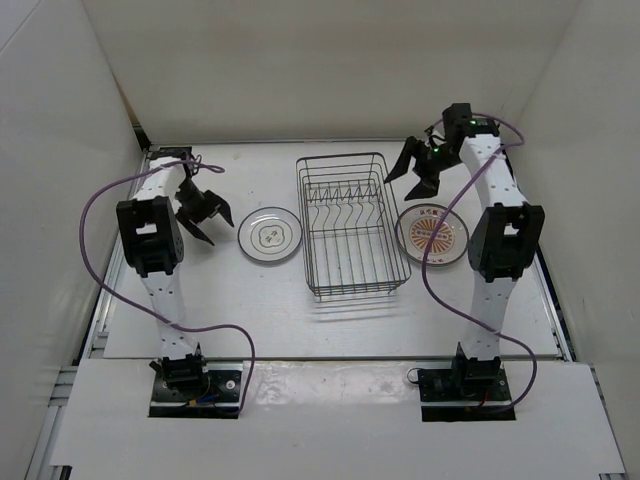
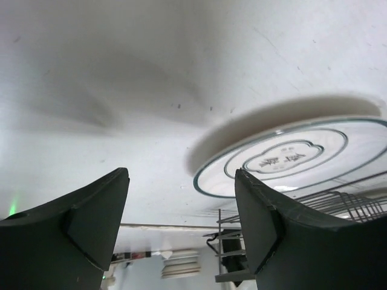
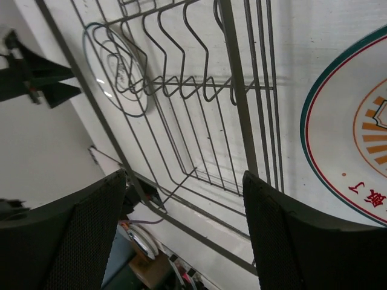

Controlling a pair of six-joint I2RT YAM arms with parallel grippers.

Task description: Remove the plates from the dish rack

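Note:
The dish rack (image 1: 350, 225) of dark wire stands mid-table, and only bare wire shows in its slots. A white plate with a grey centre motif (image 1: 270, 236) lies flat on the table to its left. Just left of that plate hovers my left gripper (image 1: 212, 218), open and holding nothing. In the left wrist view the same plate (image 2: 290, 160) lies beyond the open left gripper (image 2: 181, 175). A plate with an orange sunburst (image 1: 432, 233) lies flat to the right of the rack. My right gripper (image 1: 410, 183) hangs open above the rack's back right corner. The right wrist view looks down between the open right gripper (image 3: 184, 175) at the rack (image 3: 236, 90) and the orange plate (image 3: 351, 139).
White walls enclose the table on three sides. Purple cables loop beside both arms. The rack's corner (image 2: 338, 202) shows just past the grey plate in the left wrist view. Through the rack's wires, the right wrist view also catches the grey plate (image 3: 115, 66).

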